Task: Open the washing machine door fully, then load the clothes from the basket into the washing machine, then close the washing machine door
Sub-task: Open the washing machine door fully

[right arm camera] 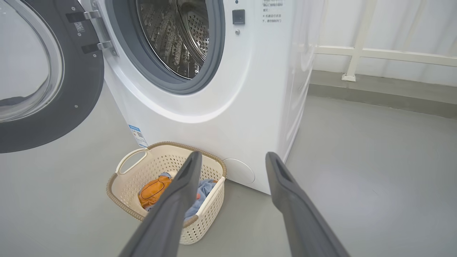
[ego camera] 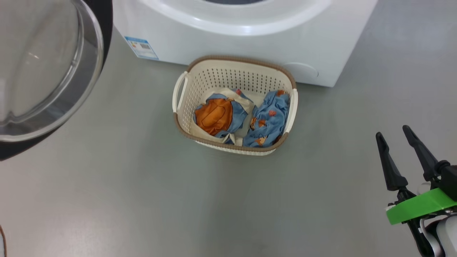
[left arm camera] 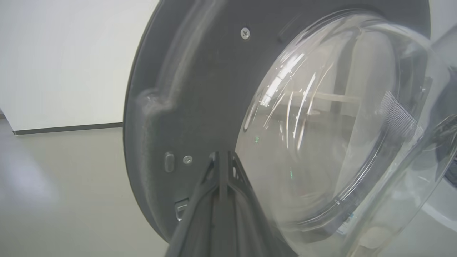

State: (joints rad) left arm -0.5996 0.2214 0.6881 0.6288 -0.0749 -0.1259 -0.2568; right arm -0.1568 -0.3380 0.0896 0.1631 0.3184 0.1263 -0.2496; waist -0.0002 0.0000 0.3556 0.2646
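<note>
The washing machine point(ego camera: 228, 39) point(right arm camera: 235, 89) stands with its round black door point(ego camera: 43, 71) point(right arm camera: 39, 82) point(left arm camera: 200, 107) swung open to the left, baring the steel drum point(right arm camera: 175, 35). In front of it on the floor sits the cream basket point(ego camera: 234, 73) point(right arm camera: 125, 182) holding the blue and orange clothes point(ego camera: 242, 117) point(right arm camera: 153, 187). My left gripper point(left arm camera: 222, 157) is shut, its tips right against the door's grey inner face beside the glass bowl. My right gripper point(ego camera: 394, 137) point(right arm camera: 232, 159) hangs open and empty, to the right of the basket.
Grey floor point(ego camera: 142, 200) spreads around the basket. A white wall and a white railing point(right arm camera: 375, 53) run behind the machine's right side. A blue label sticker point(ego camera: 141, 47) marks the machine's lower left front.
</note>
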